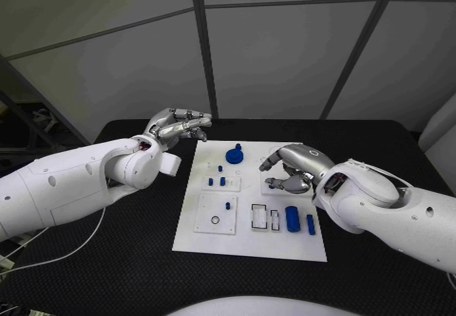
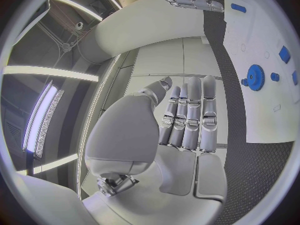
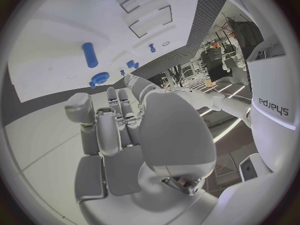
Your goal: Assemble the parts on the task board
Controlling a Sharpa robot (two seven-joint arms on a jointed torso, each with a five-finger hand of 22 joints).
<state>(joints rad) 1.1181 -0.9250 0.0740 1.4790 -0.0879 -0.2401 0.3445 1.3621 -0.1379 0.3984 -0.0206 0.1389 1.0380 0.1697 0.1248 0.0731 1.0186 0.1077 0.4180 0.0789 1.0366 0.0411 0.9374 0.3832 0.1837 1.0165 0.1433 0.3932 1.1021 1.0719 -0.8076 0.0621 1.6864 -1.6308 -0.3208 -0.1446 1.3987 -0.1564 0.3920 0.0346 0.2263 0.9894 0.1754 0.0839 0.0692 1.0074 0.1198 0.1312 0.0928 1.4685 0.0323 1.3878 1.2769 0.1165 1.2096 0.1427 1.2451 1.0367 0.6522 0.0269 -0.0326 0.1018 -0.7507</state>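
Observation:
The white task board [image 1: 249, 234] lies in the middle of the table. On its far part sit a blue gear [image 1: 234, 156] and three small blue pegs [image 1: 219, 179]. Two longer blue parts [image 1: 292, 219] lie near its right edge. My right hand [image 1: 288, 172] hangs low over the board's right middle, fingers curled in over a small square plate [image 1: 271, 188]; the right wrist view shows nothing in its palm [image 3: 119, 130]. My left hand [image 1: 180, 125] is raised beyond the board's far left corner, fingers stretched out side by side and empty [image 2: 187, 120]. The left wrist view also shows the gear [image 2: 255, 77].
A square plate with a small ring hole [image 1: 217, 214] and several rectangular slots [image 1: 258, 216] mark the board's near half. Black table [image 1: 124, 257] surrounds the board. A white cable [image 1: 66, 253] runs along the table's left edge.

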